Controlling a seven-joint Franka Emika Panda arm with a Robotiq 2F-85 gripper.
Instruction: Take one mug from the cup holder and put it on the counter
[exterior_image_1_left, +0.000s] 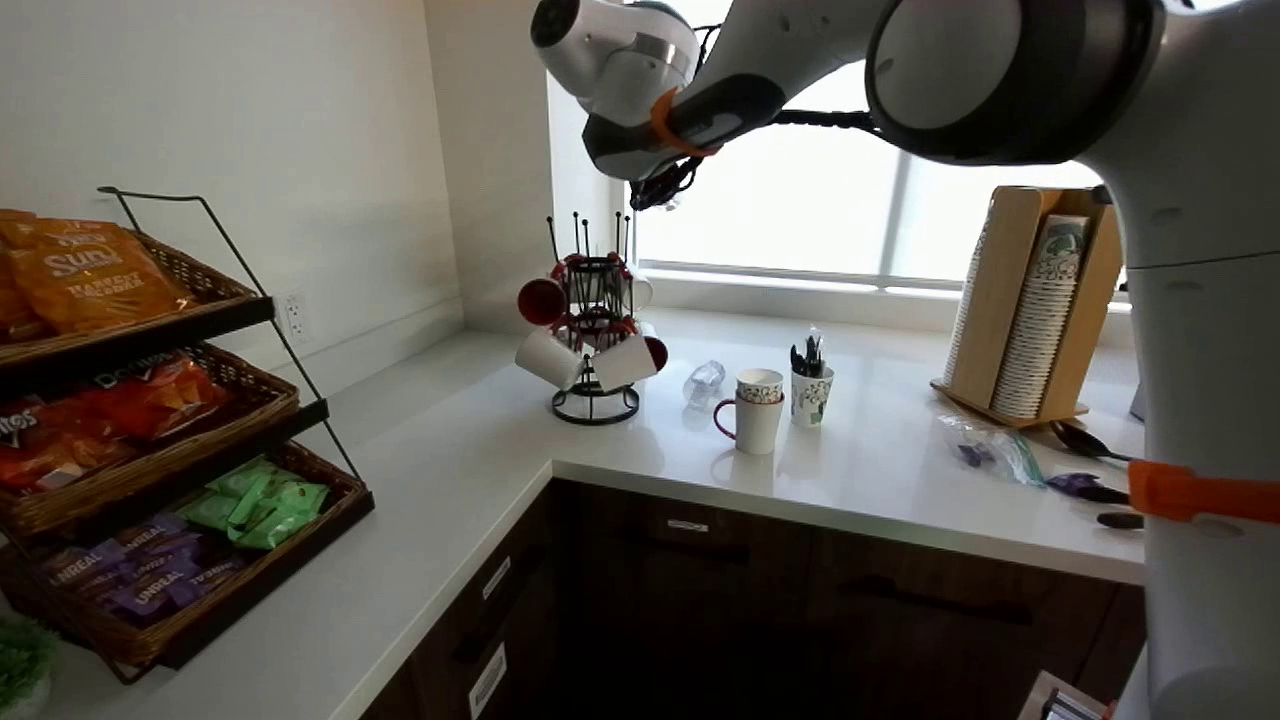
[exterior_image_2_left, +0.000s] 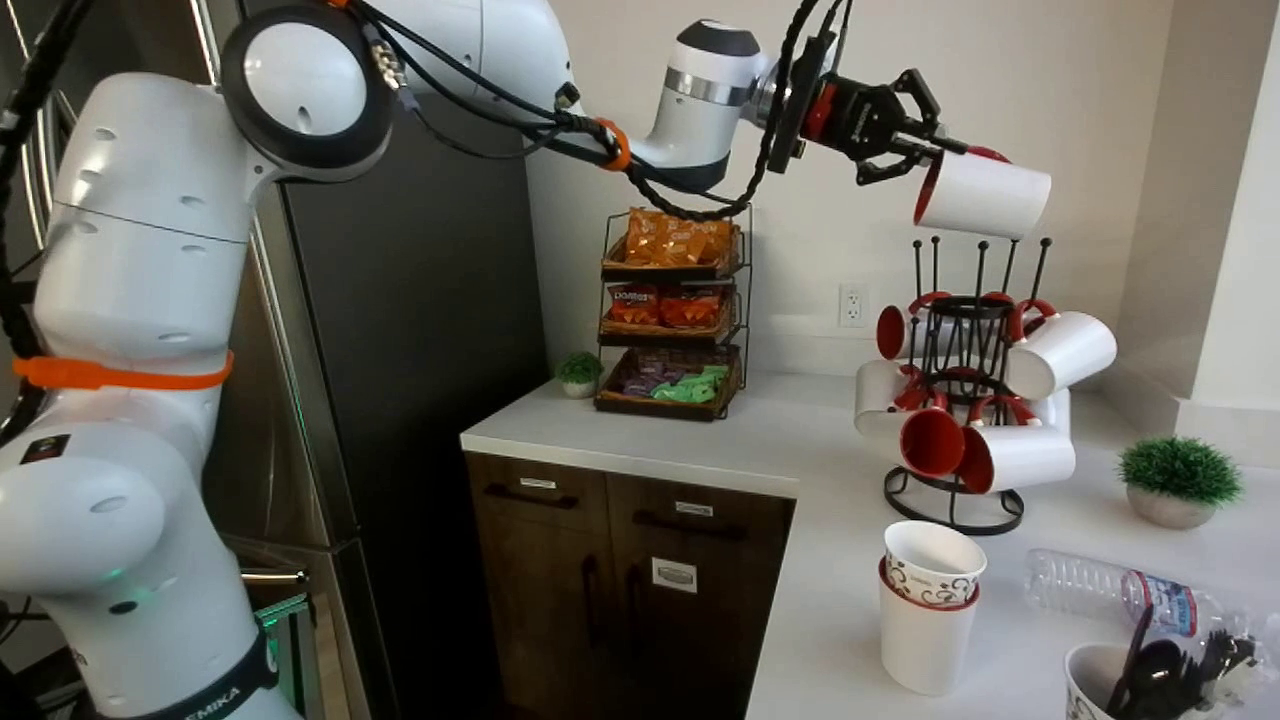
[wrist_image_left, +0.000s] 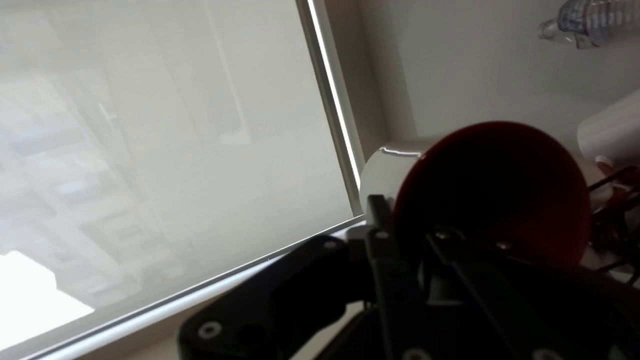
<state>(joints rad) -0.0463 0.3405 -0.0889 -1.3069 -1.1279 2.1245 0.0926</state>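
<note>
A white mug with a red inside (exterior_image_2_left: 990, 195) is held by my gripper (exterior_image_2_left: 940, 148) above the cup holder. In the wrist view the mug's dark red mouth (wrist_image_left: 500, 185) faces the camera, and the gripper fingers (wrist_image_left: 405, 235) are shut on its wall near the rim. In an exterior view the arm hides this mug and most of the gripper. The black wire cup holder (exterior_image_1_left: 595, 418) (exterior_image_2_left: 953, 526) stands in the counter's corner, hung with several white and red mugs (exterior_image_2_left: 1020, 457). The pale counter (exterior_image_1_left: 430, 490) (exterior_image_2_left: 825, 600) surrounds it.
A white mug (exterior_image_1_left: 756, 430) (exterior_image_2_left: 925, 640) with a paper cup inside stands before the holder. Near it are a plastic bottle (exterior_image_2_left: 1120, 595) and a cup of black cutlery (exterior_image_1_left: 811, 390). A potted plant (exterior_image_2_left: 1180, 480), snack rack (exterior_image_2_left: 670, 410) and wooden cup dispenser (exterior_image_1_left: 1035, 300) stand on the counter.
</note>
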